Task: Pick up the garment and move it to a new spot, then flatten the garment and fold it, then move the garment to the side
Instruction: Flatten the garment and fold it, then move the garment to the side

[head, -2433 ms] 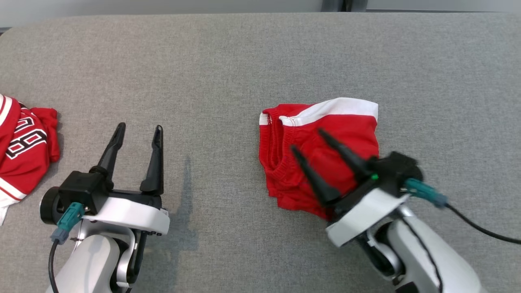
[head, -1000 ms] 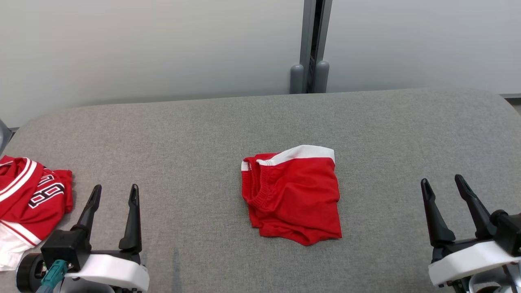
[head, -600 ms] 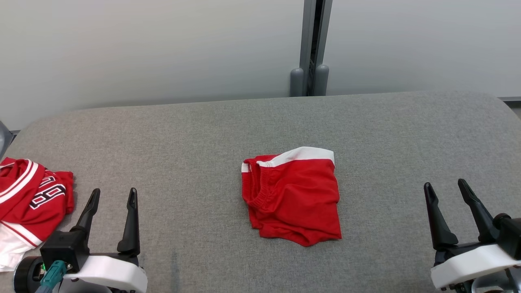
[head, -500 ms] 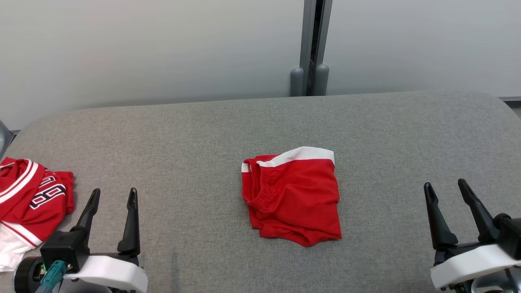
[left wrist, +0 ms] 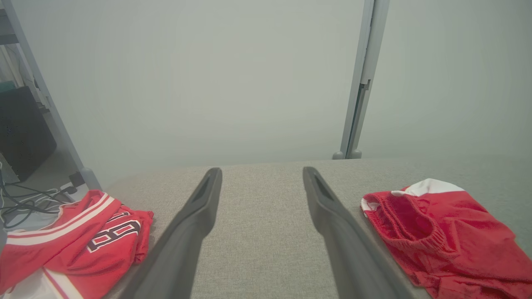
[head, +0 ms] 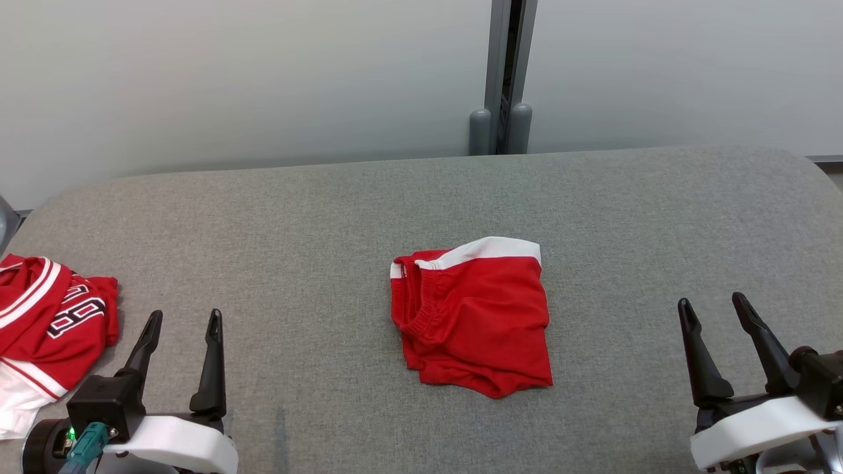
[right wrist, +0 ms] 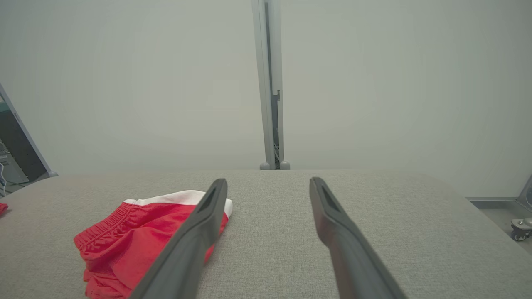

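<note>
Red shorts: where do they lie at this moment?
Head view: the red shorts lie at the middle of the grey surface, between the left claw and right claw, touching neither; a red jersey sits far left.

Jersey [head: 46,329] cut by the head view's left edge — shorts [right wrist: 124,236] partly behind the right hand [right wrist: 268,182].

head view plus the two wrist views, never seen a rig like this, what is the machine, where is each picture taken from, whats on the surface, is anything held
It is a two-armed robot. The head view looks down from its head: the left tool at lower left, the right tool at lower right, both open and empty. Each wrist view looks along one tool's two dark fingers. On the grey padded surface lie folded red shorts in the middle and a crumpled red jersey at the far left.
</note>
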